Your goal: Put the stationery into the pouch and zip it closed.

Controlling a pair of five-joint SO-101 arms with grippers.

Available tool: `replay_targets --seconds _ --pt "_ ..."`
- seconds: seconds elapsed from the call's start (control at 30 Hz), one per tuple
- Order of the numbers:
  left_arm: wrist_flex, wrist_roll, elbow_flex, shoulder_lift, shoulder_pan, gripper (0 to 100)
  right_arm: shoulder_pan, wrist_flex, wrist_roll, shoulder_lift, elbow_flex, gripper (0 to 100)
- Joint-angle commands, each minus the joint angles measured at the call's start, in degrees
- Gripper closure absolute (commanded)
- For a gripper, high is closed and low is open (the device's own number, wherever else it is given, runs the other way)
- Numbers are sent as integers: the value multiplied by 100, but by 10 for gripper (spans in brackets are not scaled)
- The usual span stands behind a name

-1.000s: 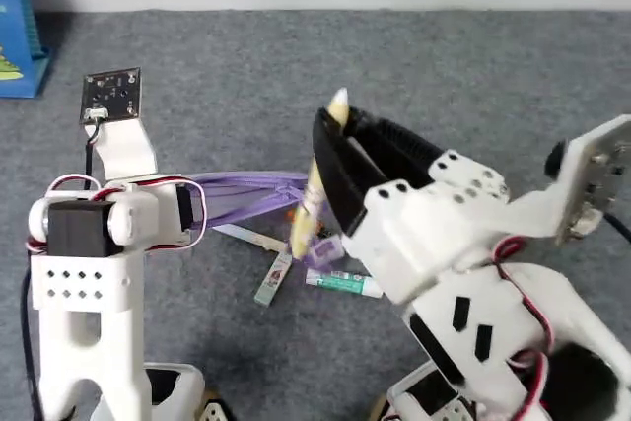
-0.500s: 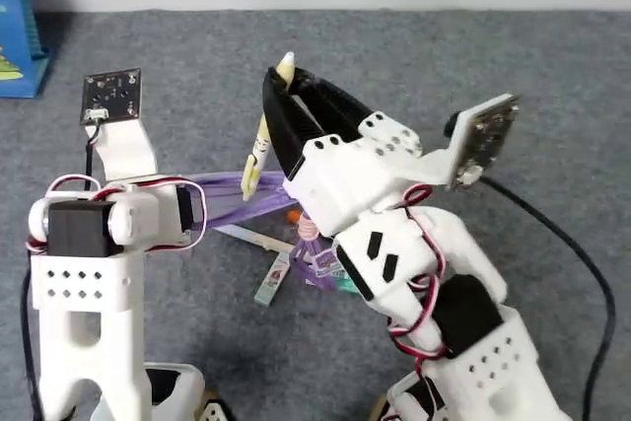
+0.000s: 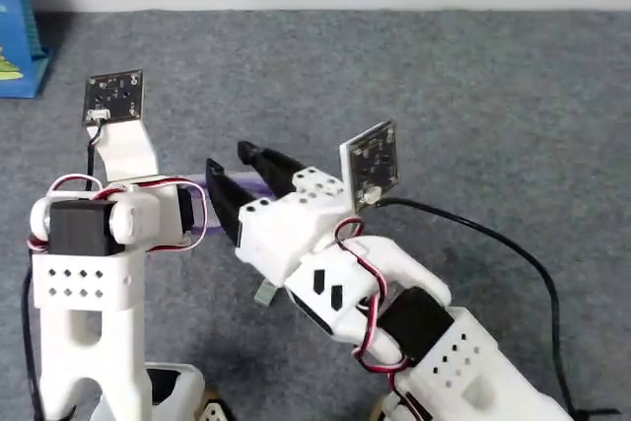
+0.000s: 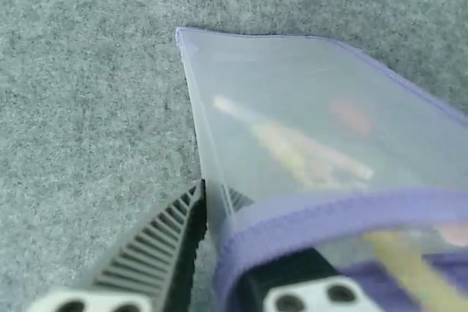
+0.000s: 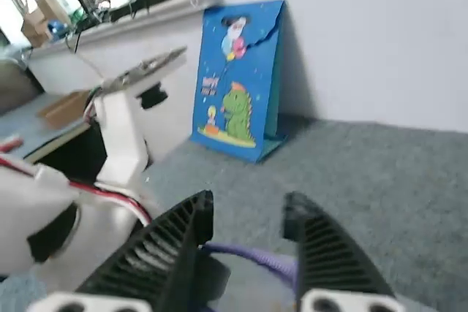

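- The left gripper (image 4: 212, 231) pinches 1 clear wall of the pouch (image 4: 292, 107), just beside its purple zip band (image 4: 307, 213), and holds the mouth up off the grey carpet (image 4: 88, 107). The hold is on thin, slick film, so a tug from the other arm could pull the wall out of the jaws and let the pouch fall flat.
- The right gripper (image 5: 247, 202) hangs just above the pouch's purple rim, jaws spread and empty. If it comes down there, a finger could snag the rim or the film and drag the pouch against the left hold.
- Inside the pouch lie a yellow pencil (image 4: 307, 155) and an orange thing (image 4: 351, 116), both blurred through the film. A 2nd yellow stick (image 4: 409, 272) sits right at the mouth, and I cannot tell whether it is fully in. If it pokes past the zip band, the slider would likely jam on it.
- 1 small grey-green piece (image 3: 264, 293), probably stationery, lies on the carpet near the pouch, partly under the right arm. Zipping now would leave it out, and the arm's body passing over could push it farther from the pouch.
- With only 1 wall held, the mouth may sag shut, so the next item could hit film and not the opening.
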Motion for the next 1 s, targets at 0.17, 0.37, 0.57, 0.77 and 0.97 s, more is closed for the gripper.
replay_targets --seconds 0.17,0.37,0.57,0.77,0.97 --pt "70 70 -268 70 18 988 -40 804 404 -1305 -62 800" --pt "79 70 -268 70 9 988 1279 1886 431 -1903 -62 801" --pt "158 62 -277 44 -563 988 2343 3248 466 -1253 -26 801" --pt "158 62 -286 35 -967 988 2730 3688 1169 163 -26 801" --pt "158 62 -303 26 -1248 988 2712 3380 1679 1859 -26 801"
